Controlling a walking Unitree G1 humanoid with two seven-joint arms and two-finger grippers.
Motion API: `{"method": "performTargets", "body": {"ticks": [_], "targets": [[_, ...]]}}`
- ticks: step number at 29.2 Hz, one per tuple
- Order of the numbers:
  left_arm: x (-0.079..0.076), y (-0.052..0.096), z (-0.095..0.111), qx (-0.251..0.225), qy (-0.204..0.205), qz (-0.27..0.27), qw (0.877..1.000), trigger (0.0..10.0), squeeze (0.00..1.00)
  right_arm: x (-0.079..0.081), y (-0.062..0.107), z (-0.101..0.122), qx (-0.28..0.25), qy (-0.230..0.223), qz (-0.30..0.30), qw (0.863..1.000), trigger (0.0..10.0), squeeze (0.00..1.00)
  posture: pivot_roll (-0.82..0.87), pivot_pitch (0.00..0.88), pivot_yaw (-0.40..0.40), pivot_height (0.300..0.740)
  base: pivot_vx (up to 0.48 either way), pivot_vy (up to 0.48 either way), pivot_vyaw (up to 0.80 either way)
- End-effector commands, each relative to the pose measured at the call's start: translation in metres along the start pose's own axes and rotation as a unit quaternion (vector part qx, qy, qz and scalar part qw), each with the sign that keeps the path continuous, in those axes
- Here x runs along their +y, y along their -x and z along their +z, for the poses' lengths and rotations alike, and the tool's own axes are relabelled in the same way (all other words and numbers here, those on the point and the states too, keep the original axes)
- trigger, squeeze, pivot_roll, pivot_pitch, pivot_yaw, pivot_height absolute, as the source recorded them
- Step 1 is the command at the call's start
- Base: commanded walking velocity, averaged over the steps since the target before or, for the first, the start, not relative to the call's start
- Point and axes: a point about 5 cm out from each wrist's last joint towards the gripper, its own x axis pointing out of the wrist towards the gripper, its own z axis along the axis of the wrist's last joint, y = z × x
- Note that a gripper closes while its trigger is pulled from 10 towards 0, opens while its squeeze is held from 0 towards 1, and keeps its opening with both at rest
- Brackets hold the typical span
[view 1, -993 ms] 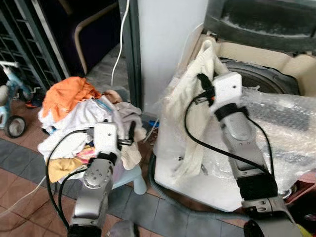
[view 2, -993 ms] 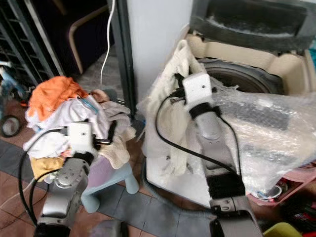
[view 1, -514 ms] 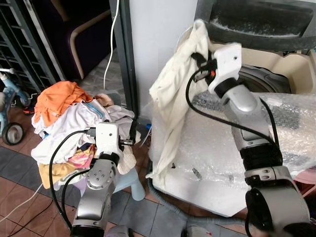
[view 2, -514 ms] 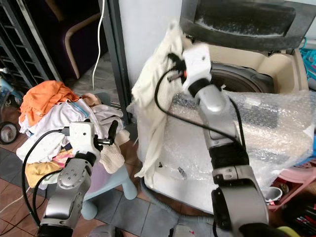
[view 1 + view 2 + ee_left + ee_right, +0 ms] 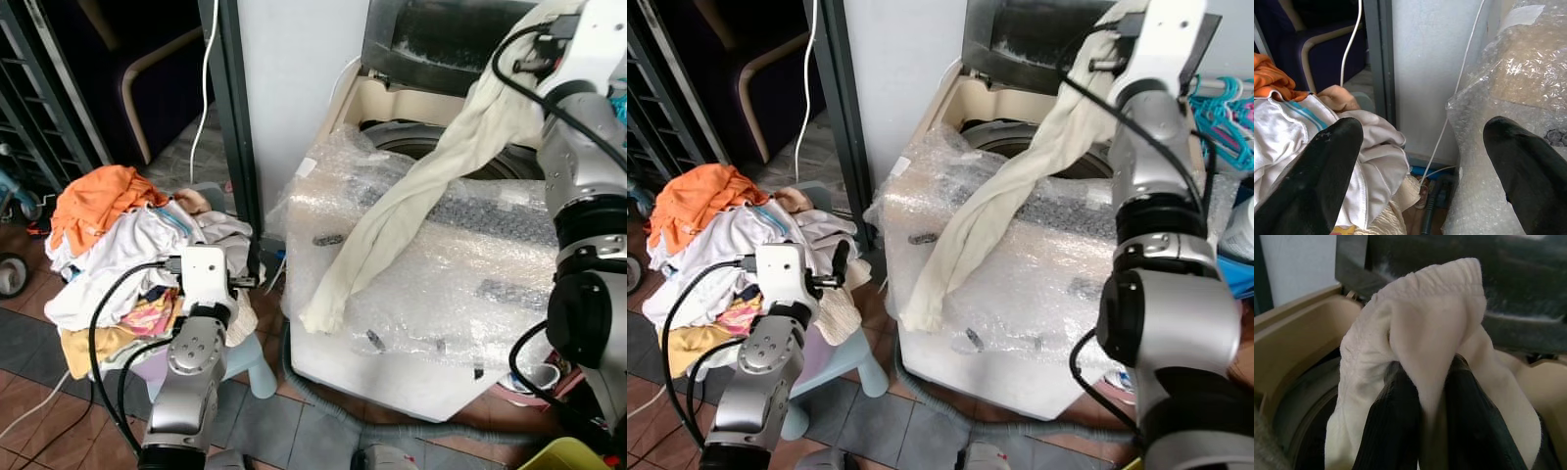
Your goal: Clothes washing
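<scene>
I count one top-load washing machine [image 5: 411,323], wrapped in one sheet of bubble wrap [image 5: 460,284]. One cream garment [image 5: 411,211] hangs over it. One heap of laundry [image 5: 127,240] on one small stool [image 5: 257,357]. Two robot arms, one grey drain hose [image 5: 392,426], two white cables [image 5: 1449,112].
</scene>
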Motion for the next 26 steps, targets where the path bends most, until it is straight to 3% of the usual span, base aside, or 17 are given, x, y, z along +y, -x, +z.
{"method": "performTargets", "body": {"ticks": [1,2,4,6,7,8,10,17,21,23,26], "targets": [[0.000,-0.001,0.007,-0.009,-0.005,0.000,1.000,10.0,0.00,0.011,0.001,-0.015,0.037,-0.009,0.048,0.998,10.0,0.87,0.01,0.000,-0.020,0.740,0.000,0.000,0.00],[0.000,-0.001,0.007,-0.009,-0.006,0.001,1.000,10.0,0.00,0.013,0.002,-0.018,0.037,-0.016,0.057,0.998,10.0,1.00,0.01,0.000,-0.020,0.740,0.000,0.000,0.00],[0.000,-0.001,0.007,-0.008,-0.006,0.001,1.000,10.0,0.00,0.014,0.003,-0.020,0.037,-0.019,0.062,0.997,10.0,1.00,0.01,0.000,-0.020,0.740,0.000,0.000,0.00],[0.000,0.000,0.007,-0.007,-0.006,0.002,1.000,10.0,0.00,0.013,0.005,-0.012,-0.004,-0.033,0.070,0.997,10.0,1.00,0.01,0.000,-0.022,0.740,0.000,0.000,0.00],[0.000,0.000,0.007,-0.006,-0.005,0.002,1.000,10.0,0.00,0.013,0.006,-0.005,-0.034,-0.030,0.077,0.996,10.0,1.00,0.01,0.000,-0.026,0.740,0.000,0.000,0.00],[-0.001,0.001,0.006,-0.002,-0.002,0.002,1.000,10.0,0.00,0.016,0.014,0.009,-0.105,-0.026,0.110,0.988,10.0,1.00,0.01,0.000,-0.027,0.740,0.000,0.000,0.00],[-0.001,0.002,0.003,0.004,0.000,0.000,1.000,10.0,0.00,0.019,0.022,0.014,-0.135,-0.041,0.150,0.979,10.0,1.00,0.01,0.000,-0.028,0.740,0.000,0.000,0.00],[0.000,0.003,0.001,0.009,0.001,0.001,1.000,10.0,0.00,0.000,0.045,0.002,-0.142,0.000,0.173,0.975,10.0,1.00,0.01,0.000,-0.027,0.740,0.000,0.000,0.00],[0.001,0.003,0.000,0.011,0.000,0.001,1.000,10.0,0.00,-0.002,0.065,-0.012,-0.133,0.023,0.208,0.969,10.0,1.00,0.00,0.000,-0.023,0.740,0.000,0.000,0.00],[0.002,0.003,0.000,0.011,-0.001,0.000,1.000,10.0,0.00,-0.002,0.077,-0.023,-0.123,0.056,0.222,0.966,10.0,1.00,0.00,0.000,-0.021,0.740,0.000,0.000,0.00],[0.002,0.003,0.000,0.013,-0.002,0.000,1.000,10.0,0.00,-0.003,0.086,-0.035,-0.109,0.077,0.218,0.967,10.0,1.00,0.00,0.000,-0.019,0.740,0.000,0.000,0.00]]}}
